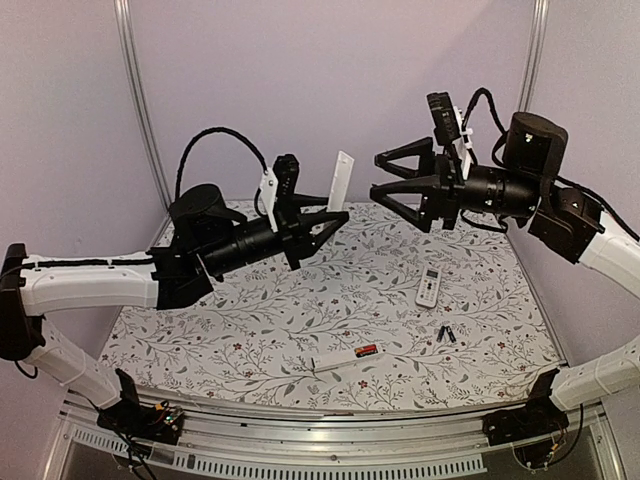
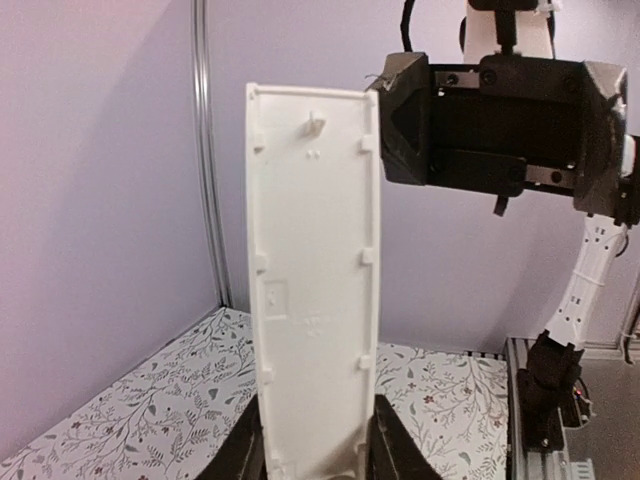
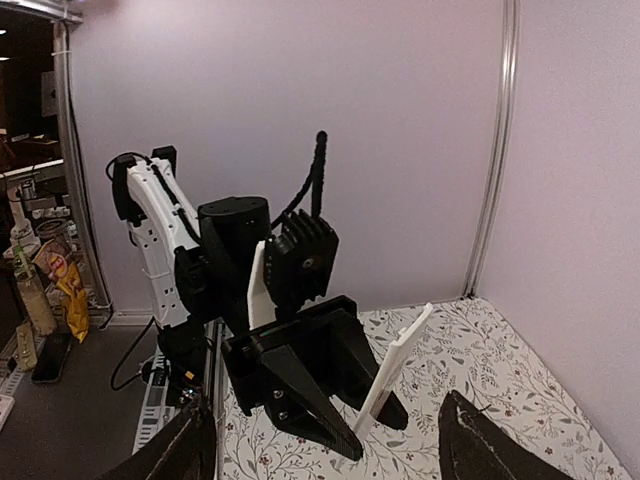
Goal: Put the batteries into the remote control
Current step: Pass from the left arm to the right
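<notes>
Clamped low in the left hand, a white remote shell stands upright in the air, ribbed inside showing. The right hand hangs released and empty just beside its top edge. One red cell lies in the right end of a white strip on the worktop; two black cells lie near a small remote. Cells look light, hard, slick and apt to roll: pinch across the barrel's middle.

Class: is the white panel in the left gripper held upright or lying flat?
Upright: the white panel stands on end, its lower end clamped in the left gripper, top edge pointing up.
</notes>
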`<state>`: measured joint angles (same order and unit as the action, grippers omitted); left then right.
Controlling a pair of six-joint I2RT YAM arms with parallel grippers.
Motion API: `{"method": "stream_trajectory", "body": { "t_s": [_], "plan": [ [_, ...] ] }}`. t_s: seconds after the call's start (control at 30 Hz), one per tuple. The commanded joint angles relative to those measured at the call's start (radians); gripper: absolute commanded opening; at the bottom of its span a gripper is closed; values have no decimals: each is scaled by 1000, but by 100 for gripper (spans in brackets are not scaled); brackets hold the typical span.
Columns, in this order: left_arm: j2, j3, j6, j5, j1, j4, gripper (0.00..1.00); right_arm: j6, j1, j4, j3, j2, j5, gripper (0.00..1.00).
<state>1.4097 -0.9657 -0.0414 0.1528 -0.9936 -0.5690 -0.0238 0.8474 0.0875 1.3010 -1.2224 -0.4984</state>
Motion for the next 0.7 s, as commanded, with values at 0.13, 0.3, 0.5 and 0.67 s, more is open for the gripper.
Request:
{"method": "stream_trajectory", "body": {
  "t_s": [0.13,0.3,0.5,0.67],
  "plan": [
    [-28,-7,16,258,-31,-73,15,-206,-7,-41,-4,7,-304,75],
    [-22,-10,24,292,-43,-78,15,-203,-7,-9,57,-66,-338,74],
    [-15,-13,38,305,-58,-83,14,-157,-5,-70,47,-88,-369,67],
    [-9,-16,37,311,-59,-94,14,-136,-1,-70,46,-113,-398,50]
  ]
}}
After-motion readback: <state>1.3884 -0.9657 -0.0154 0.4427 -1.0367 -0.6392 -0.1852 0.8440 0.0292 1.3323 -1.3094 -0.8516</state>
